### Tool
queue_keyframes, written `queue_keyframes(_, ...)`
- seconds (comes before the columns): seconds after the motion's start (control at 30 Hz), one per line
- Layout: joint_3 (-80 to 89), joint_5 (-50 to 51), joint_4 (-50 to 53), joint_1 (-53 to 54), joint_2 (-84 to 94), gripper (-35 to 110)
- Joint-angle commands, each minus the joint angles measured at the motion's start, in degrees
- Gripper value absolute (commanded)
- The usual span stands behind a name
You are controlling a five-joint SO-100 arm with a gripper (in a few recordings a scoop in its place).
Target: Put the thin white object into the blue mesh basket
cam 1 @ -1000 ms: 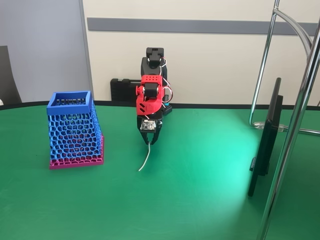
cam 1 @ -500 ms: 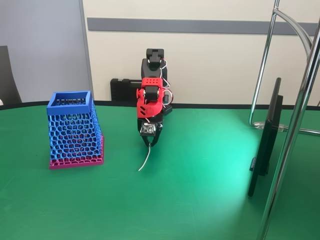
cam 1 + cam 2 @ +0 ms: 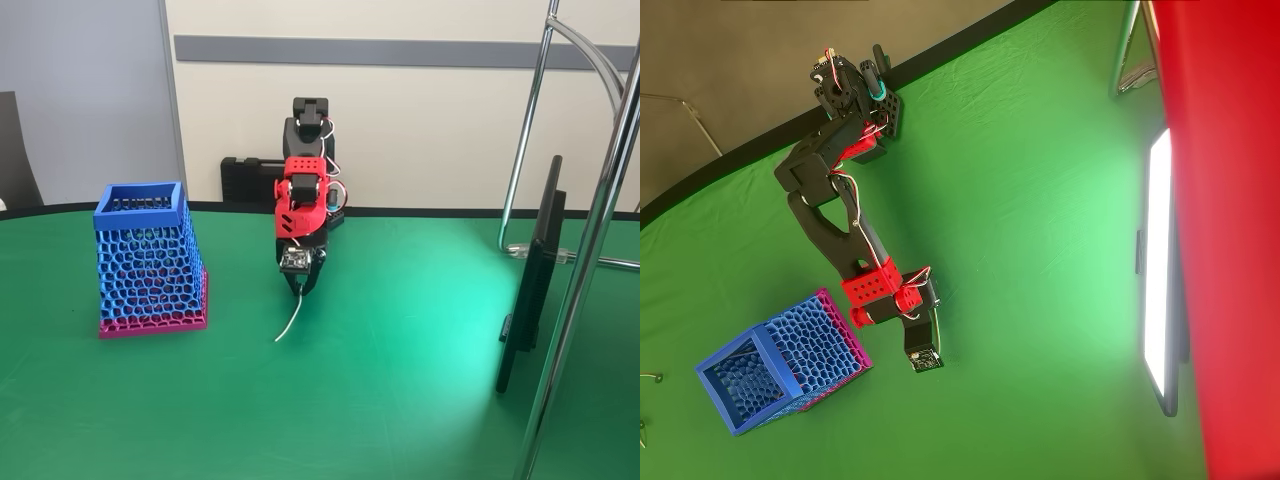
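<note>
Nearest the fixed cam, the thin white object (image 3: pixel 290 318) hangs from the gripper (image 3: pixel 299 287), lower tip at or just above the green table (image 3: pixel 400 400); contact can't be told. Jaws look pinched on its upper end, so the step in hand reads as grasp done, lift not yet under way. Next move prob. calls for raising the stick clear of the rim, swinging to picture-left, centring over the opening, then letting go. Further left, well apart, stands the blue mesh basket (image 3: pixel 148 260), upright on its pink base. Count: 1 stick, 1 basket, 1 arm.
</note>
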Motion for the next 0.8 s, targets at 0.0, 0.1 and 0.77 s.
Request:
queue_keyframes(0.0,0.18,0.18,-0.44,-0.35,0.97,7)
queue_keyframes(0.1,0.35,0.09,-0.44,-0.26,1.14,5)
queue_keyframes(0.77,-19.51,14.33,-1.14,-0.62,6.86,1)
